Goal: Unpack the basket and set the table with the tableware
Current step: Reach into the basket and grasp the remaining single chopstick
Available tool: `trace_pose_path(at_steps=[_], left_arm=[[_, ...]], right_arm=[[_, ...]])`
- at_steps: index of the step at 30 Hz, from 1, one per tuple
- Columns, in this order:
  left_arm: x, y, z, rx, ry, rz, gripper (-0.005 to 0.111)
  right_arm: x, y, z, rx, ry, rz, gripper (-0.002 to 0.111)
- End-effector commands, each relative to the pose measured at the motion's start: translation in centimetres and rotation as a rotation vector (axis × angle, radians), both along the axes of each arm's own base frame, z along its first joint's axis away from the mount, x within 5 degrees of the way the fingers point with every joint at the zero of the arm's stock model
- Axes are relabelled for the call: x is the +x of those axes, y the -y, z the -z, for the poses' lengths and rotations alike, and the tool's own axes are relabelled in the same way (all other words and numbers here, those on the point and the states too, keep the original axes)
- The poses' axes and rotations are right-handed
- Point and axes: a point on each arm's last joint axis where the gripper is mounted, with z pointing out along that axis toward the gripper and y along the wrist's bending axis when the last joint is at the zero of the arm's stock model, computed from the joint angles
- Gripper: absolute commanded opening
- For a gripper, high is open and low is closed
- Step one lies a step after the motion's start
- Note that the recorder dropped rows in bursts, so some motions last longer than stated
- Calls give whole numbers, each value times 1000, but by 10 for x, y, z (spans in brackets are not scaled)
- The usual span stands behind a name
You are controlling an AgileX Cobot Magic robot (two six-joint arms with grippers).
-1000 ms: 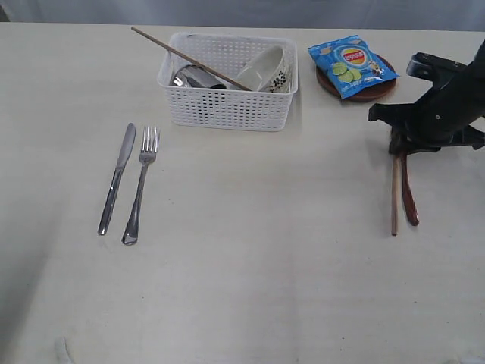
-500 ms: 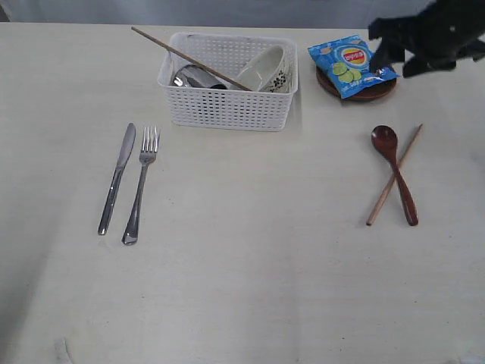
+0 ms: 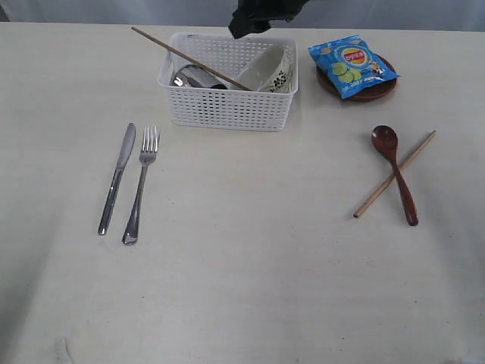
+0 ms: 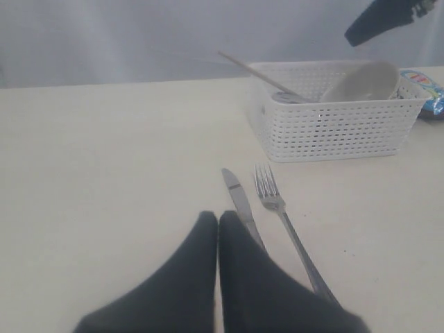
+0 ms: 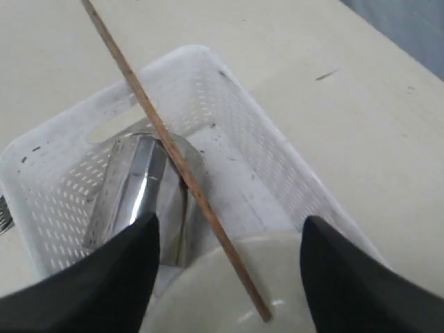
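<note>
Our right fingers (image 5: 125,277) have swung from the spoon (image 3: 403,196) to over the basket (image 3: 227,110), spread and empty; our left fingers (image 4: 201,277) are pressed together.

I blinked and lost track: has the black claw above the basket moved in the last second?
Yes. The right gripper went from over the spoon leftward in the exterior view and now hangs open above the basket.

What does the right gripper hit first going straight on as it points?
Likely the chopstick leaning across the basket, between the right gripper's open jaws; bowl just beneath. Depth unclear.
</note>
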Motion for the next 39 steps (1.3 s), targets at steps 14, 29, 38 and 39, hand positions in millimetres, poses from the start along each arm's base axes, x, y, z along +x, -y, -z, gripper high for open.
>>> trace_pose_path(at_steps=[14,29,38,39], left_arm=[[0,0,1,-3,1,5,0],[0,0,1,-3,1,5,0],[0,0,1,-3,1,5,0],[0,0,1,-1,2,5,0]], right_arm=[[29,-36,55,195,65,-264,57],[29,-50,86,264,64,-297,57],[27,-62,86,290,80,-279,9],[26,-63,86,288,86,-285,4]])
